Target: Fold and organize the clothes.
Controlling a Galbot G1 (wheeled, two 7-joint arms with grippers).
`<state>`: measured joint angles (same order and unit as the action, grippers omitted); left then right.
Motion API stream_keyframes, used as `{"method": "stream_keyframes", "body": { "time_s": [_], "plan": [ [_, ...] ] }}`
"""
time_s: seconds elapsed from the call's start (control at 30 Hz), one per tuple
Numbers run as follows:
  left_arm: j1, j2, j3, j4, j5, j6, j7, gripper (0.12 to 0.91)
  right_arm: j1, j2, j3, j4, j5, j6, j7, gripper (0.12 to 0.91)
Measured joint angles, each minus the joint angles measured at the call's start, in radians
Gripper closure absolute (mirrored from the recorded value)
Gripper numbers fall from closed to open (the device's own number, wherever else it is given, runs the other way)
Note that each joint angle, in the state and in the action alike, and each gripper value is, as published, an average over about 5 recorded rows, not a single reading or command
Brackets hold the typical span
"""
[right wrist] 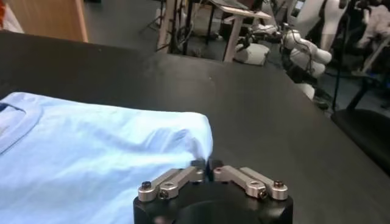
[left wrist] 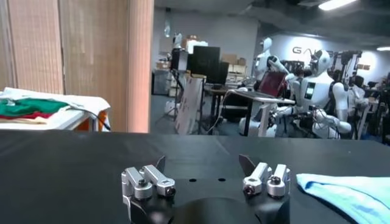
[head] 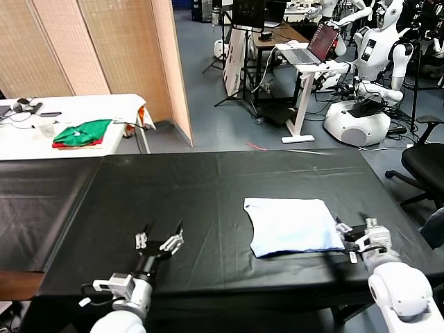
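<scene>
The pale sky-blue T-shirt (head: 291,225) lies folded into a flat rectangle on the black table (head: 173,187), right of centre. My right gripper (head: 347,239) is at the shirt's near right corner. In the right wrist view its fingertips are opening on the edge of the blue cloth (right wrist: 91,158). My left gripper (head: 161,234) rests low near the table's front edge, left of centre, well away from the shirt. Its jaws stand wide open (left wrist: 204,164) with nothing between them, and the shirt's edge (left wrist: 353,195) shows off to its side.
A white table at the back left carries folded green and red garments (head: 82,133). Beyond the black table are a beige partition (head: 118,48), a laptop stand (head: 305,55), white robots (head: 368,104) and a black office chair (head: 427,159).
</scene>
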<state>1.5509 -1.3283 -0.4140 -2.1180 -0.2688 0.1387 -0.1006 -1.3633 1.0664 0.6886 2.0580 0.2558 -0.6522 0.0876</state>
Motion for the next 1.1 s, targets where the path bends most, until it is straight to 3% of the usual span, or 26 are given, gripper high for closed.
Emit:
{"method": "stream_keyframes", "body": {
  "time_s": [0.1, 0.2, 0.3, 0.37, 0.47, 0.53, 0.63, 1.1],
  "plan": [
    [0.008, 0.007, 0.000, -0.008, -0.019, 0.018, -0.003, 0.123, -0.032, 0.001, 0.015, 0.030, 0.037, 0.104, 0.040, 0.144],
    [0.025, 0.030, -0.005, -0.025, -0.059, 0.034, -0.015, 0.123, -0.085, 0.012, 0.010, 0.057, 0.070, 0.254, 0.059, 0.122],
    [0.048, 0.066, -0.015, -0.041, -0.077, 0.006, -0.035, 0.123, -0.156, 0.030, -0.003, 0.083, 0.069, 0.399, 0.061, 0.119],
    [0.069, 0.094, -0.023, -0.052, -0.074, -0.013, -0.046, 0.123, -0.205, 0.043, -0.013, 0.098, 0.064, 0.471, 0.064, 0.118],
    [0.106, 0.133, -0.029, -0.072, -0.052, -0.004, -0.084, 0.123, -0.273, 0.060, -0.028, 0.118, 0.055, 0.540, 0.073, 0.118],
    [0.132, 0.148, -0.030, -0.086, -0.032, 0.018, -0.119, 0.123, -0.313, 0.068, -0.036, 0.130, 0.050, 0.567, 0.083, 0.118],
    [0.171, 0.158, -0.035, -0.109, -0.004, 0.056, -0.144, 0.123, -0.371, 0.080, -0.045, 0.153, 0.045, 0.590, 0.099, 0.118],
    [0.351, 0.222, -0.134, -0.224, -0.039, 0.114, -0.148, 0.123, -0.651, 0.128, -0.072, 0.309, -0.010, 0.585, 0.210, 0.118]
  ]
}}
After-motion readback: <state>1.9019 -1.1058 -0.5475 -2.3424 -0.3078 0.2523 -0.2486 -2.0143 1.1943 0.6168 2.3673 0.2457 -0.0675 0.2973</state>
